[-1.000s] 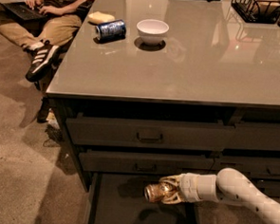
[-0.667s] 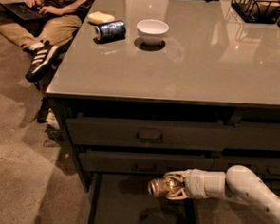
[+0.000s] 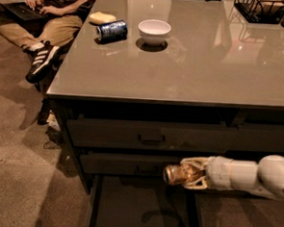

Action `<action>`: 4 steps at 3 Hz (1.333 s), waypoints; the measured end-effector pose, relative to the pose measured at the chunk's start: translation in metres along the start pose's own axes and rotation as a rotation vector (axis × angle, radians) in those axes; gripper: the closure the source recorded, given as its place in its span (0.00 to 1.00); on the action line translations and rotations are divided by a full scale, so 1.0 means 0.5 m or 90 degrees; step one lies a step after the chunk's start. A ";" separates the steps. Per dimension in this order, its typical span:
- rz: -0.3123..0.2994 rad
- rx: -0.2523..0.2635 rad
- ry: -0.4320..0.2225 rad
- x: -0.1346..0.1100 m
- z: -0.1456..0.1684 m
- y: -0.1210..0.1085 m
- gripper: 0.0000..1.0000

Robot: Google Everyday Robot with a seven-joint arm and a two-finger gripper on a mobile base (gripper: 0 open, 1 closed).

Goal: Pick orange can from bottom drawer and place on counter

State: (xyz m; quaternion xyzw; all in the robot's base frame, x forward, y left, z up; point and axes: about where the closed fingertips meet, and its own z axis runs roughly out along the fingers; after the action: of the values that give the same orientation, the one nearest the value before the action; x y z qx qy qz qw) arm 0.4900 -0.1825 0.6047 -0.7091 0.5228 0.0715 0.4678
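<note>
Nearest the camera, the bottom drawer [image 3: 136,204] is pulled open. Its dark floor carries only a faint shadow beneath the load.

Above that floor, the gripper [image 3: 185,173] reaches in from the right on the pale arm [image 3: 254,176]. Its two fingers are clamped on the orange can [image 3: 173,174], one above and one below. The can is held on its side, with the silver end facing left.

Change over the last second: the can has risen and shifted slightly right. It was low over the drawer interior. It now hangs clear of the floor, level with the front of the middle drawer [image 3: 124,163] and below the top drawer [image 3: 151,137].

Meaning for the task: extraction from the drawer appears complete, and the grasp looks secure. The remaining work is judged to be:
- a further lift past both closed drawer fronts and the dark counter edge;
- a move inward over the counter [image 3: 193,70];
- release.

The overhanging edge is the likely obstruction, so the can should first be backed outward.

Farther back, the near half of the counter offers a bare placement zone. At the far left of the counter are a white bowl [image 3: 154,30], a blue can [image 3: 111,29] lying on its side and a pale yellowish object [image 3: 102,17]. A wire rack [image 3: 262,8] stands at the far right. A seated person [image 3: 49,18] occupies the far left, off the counter.
</note>
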 end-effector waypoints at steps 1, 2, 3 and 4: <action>-0.013 0.032 0.005 -0.032 -0.069 -0.064 1.00; -0.012 0.041 0.000 -0.038 -0.082 -0.076 1.00; 0.008 0.060 -0.037 -0.051 -0.094 -0.084 1.00; -0.007 0.085 -0.055 -0.101 -0.177 -0.149 1.00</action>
State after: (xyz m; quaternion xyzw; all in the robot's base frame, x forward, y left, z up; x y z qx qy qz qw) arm 0.4934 -0.2126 0.7275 -0.6752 0.5021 0.0644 0.5366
